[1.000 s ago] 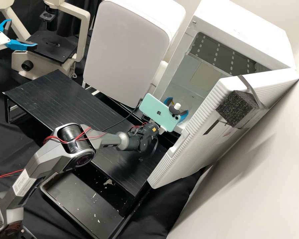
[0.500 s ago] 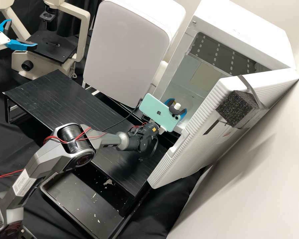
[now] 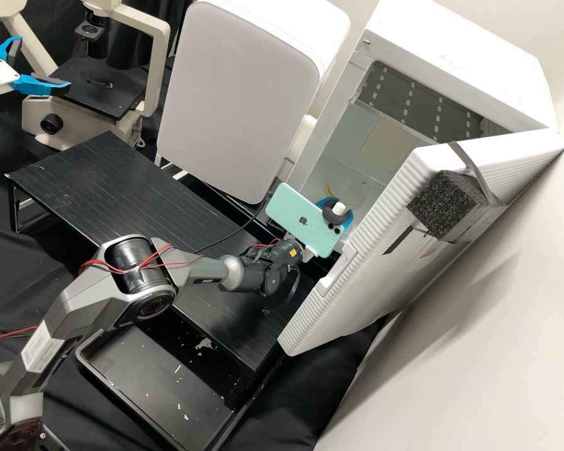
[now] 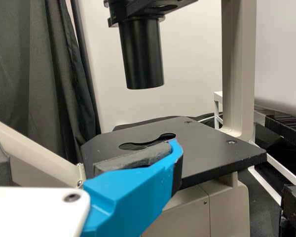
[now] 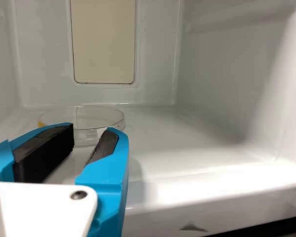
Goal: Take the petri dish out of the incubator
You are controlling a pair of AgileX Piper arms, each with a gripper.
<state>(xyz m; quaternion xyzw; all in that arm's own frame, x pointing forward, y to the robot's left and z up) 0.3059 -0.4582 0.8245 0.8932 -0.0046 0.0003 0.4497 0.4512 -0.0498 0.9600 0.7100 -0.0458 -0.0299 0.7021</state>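
My right gripper (image 3: 338,205) is at the mouth of the white incubator (image 3: 457,69), its fingers open. A clear petri dish (image 3: 352,193), yellow on one edge, lies on the incubator floor just beyond them. In the right wrist view the dish (image 5: 96,118) stands flat behind the fingertips of the right gripper (image 5: 91,136), whose black pads have a moderate gap between them; I cannot tell if they touch it. My left gripper (image 3: 42,62) is open beside the microscope; in the left wrist view the left gripper (image 4: 84,148) has nothing between its fingers.
The incubator's ribbed door (image 3: 382,250) stands open close beside the right arm. A second white cabinet (image 3: 232,94) is on the other side. A black raised shelf (image 3: 113,188) runs below the arm, and the microscope stage (image 3: 97,88) is at the back left.
The right gripper has drawn back slightly toward the incubator's mouth and its fingers stand closer together; the yellow edge has come into view. The left arm has not moved.
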